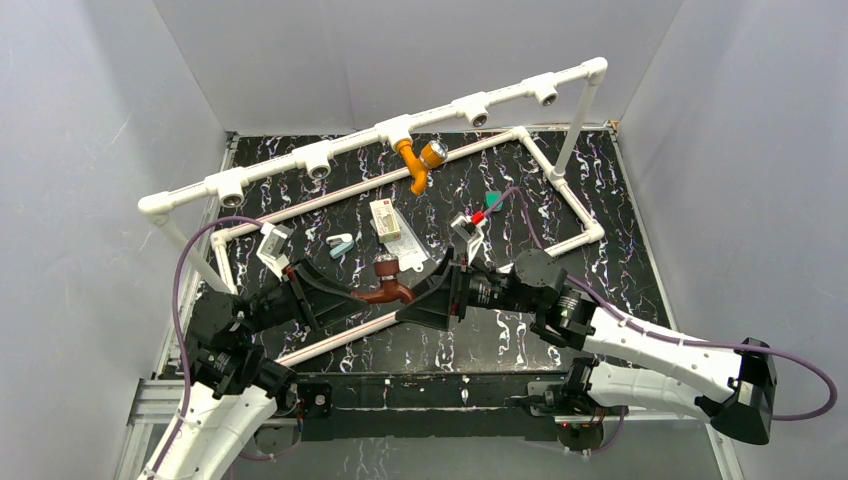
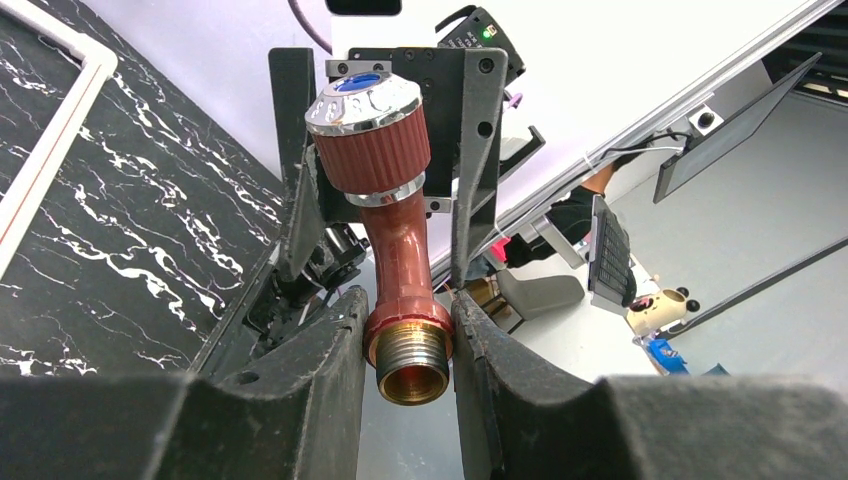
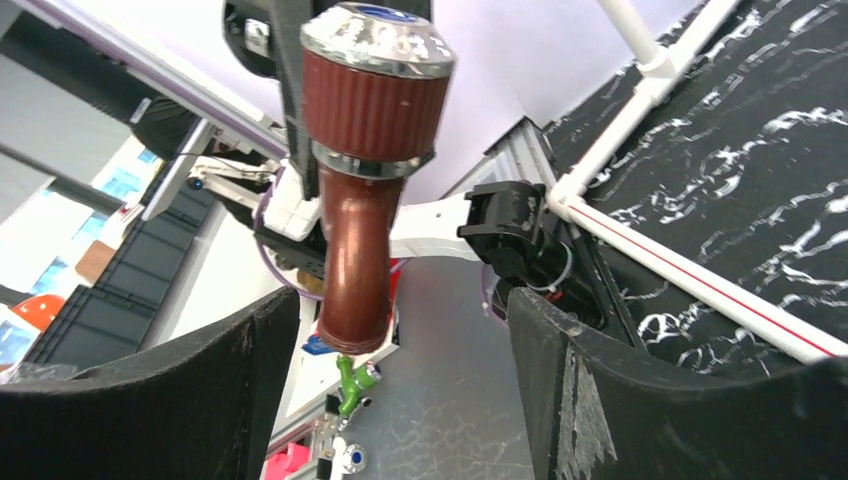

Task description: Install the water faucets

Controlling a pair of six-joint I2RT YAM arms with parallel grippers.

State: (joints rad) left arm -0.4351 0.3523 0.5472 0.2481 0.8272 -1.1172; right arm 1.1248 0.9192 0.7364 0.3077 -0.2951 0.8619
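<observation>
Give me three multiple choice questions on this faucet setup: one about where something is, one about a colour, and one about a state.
1. Where is the orange faucet?
A. On the raised white pipe
B. In the left end effector
C. In the right end effector

2. What colour is the body of the held faucet?
A. Green
B. Reddish-brown
C. White

3. The right end effector is:
A. Shut on the held faucet
B. Open
C. Out of view

Answers:
1 A, it hangs from a socket on the pipe.
2 B, both wrist views show a reddish-brown body.
3 B, its fingers stand wide apart on either side of the held faucet.
</observation>
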